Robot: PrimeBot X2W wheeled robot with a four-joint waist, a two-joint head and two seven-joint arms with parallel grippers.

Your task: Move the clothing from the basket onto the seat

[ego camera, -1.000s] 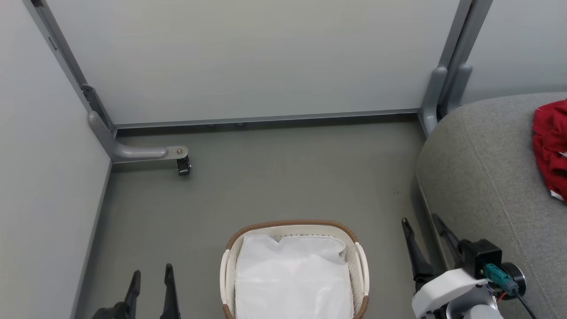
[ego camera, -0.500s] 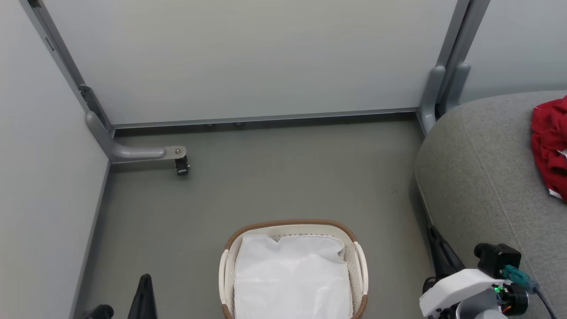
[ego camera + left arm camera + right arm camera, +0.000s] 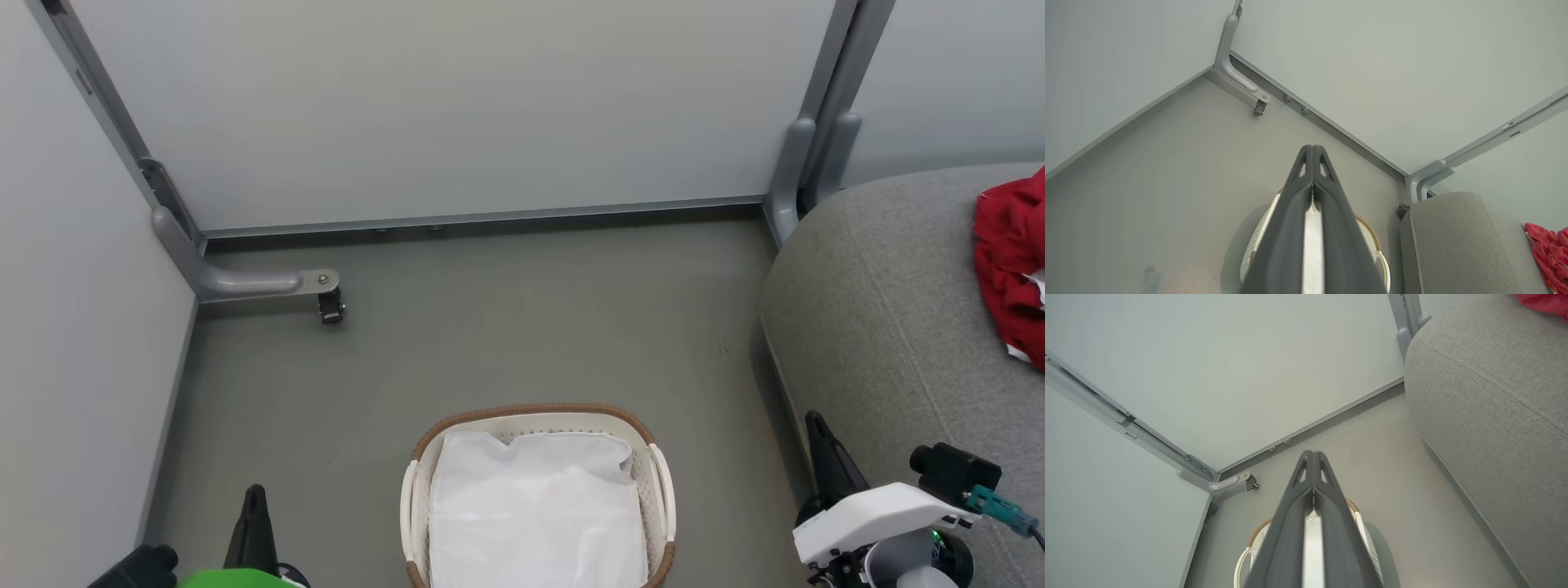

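floor (image 3: pixel 506 327) ahead: open | basket (image 3: pixel 535 407) low centre | seat (image 3: pixel 882 327) blocks right | panels (image 3: pixel 457 106) wall far and left

Plain grey floor (image 3: pixel 506 327), evenly lit, boxed in by pale partition panels (image 3: pixel 457 106) behind and on the left. Grey metal posts (image 3: pixel 793 171) join them; one foot bar (image 3: pixel 253 283) ends in a black caster (image 3: pixel 331 308).

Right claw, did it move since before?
Yes. The right claw has shut and shifted slightly to the right, away from the basket and closer to the edge of the seat.
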